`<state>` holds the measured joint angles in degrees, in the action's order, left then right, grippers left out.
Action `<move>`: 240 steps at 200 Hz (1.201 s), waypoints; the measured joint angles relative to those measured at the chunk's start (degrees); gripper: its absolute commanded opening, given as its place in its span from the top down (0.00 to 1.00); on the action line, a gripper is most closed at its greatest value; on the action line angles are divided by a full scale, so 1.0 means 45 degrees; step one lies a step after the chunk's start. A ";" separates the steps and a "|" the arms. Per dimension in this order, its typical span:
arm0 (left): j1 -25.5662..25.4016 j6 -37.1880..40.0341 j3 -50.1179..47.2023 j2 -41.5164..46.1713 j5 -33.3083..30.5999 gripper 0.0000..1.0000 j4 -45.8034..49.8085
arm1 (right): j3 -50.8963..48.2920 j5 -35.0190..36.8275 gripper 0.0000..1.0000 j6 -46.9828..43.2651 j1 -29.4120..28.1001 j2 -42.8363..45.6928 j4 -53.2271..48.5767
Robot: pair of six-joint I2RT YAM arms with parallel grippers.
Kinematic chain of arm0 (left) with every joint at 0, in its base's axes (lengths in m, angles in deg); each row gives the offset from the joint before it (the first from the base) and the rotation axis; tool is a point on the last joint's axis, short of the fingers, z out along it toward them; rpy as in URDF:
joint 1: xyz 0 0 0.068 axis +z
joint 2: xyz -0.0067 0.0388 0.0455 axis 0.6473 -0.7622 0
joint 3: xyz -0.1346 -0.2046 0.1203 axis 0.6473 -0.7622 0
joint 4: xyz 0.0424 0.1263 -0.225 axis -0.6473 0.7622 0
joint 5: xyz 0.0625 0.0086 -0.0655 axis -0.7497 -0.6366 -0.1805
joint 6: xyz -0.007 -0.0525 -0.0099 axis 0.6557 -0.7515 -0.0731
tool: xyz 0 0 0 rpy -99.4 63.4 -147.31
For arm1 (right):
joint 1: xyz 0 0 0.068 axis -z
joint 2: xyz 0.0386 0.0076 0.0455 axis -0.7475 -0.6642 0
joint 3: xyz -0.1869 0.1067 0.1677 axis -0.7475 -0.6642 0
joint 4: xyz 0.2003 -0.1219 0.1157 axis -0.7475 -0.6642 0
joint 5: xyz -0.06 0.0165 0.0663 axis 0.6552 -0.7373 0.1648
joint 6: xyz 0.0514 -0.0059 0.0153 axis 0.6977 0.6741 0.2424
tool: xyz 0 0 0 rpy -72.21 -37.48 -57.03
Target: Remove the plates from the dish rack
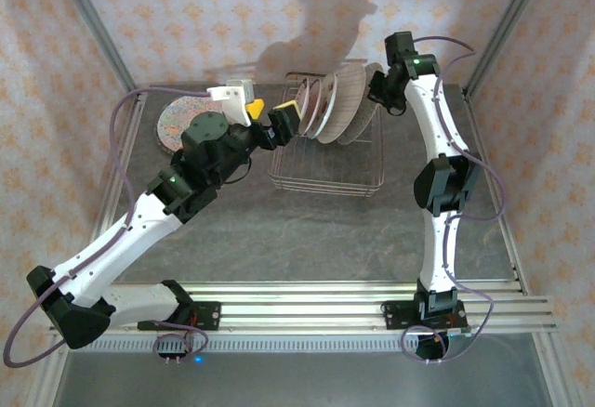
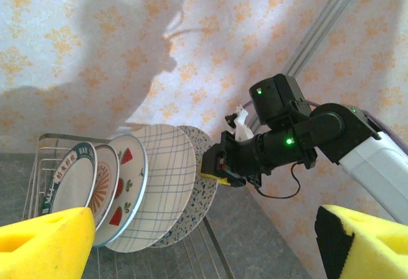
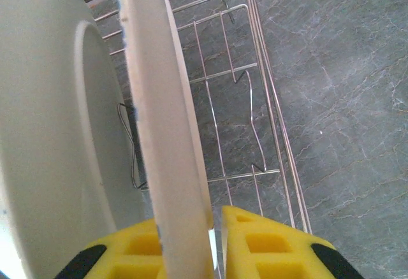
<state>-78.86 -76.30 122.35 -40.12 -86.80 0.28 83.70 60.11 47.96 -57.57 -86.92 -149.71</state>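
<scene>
The dish rack (image 1: 325, 179) stands at the far edge of the table (image 1: 307, 240), with plates (image 1: 335, 100) upright in it. My right gripper (image 3: 217, 241) is closing on the rim of the speckled plate (image 2: 191, 209). My left gripper (image 2: 204, 234) is wide open and holds nothing.
</scene>
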 measured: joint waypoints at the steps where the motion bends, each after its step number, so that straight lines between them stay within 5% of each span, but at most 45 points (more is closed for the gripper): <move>1: 0.0000 0.0000 0.0000 0.0000 -0.0015 0.10 -0.0005 | 0.0005 -0.0005 0.83 -0.0005 0.0000 0.0000 0.0000; 78: -0.0005 -0.0010 -0.0034 0.0000 -0.0257 0.04 -0.0073 | 0.0665 0.0214 1.00 -0.0665 0.0053 -0.0301 -0.0413; 240: -0.0024 -0.0243 -0.0087 -0.0010 -0.0257 0.01 -0.0049 | 0.2132 0.2939 1.00 -0.1355 -0.0996 -0.0301 -0.1617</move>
<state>-78.97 -77.40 121.95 -40.16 -87.96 0.06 93.29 73.33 41.86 -62.05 -88.27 -156.99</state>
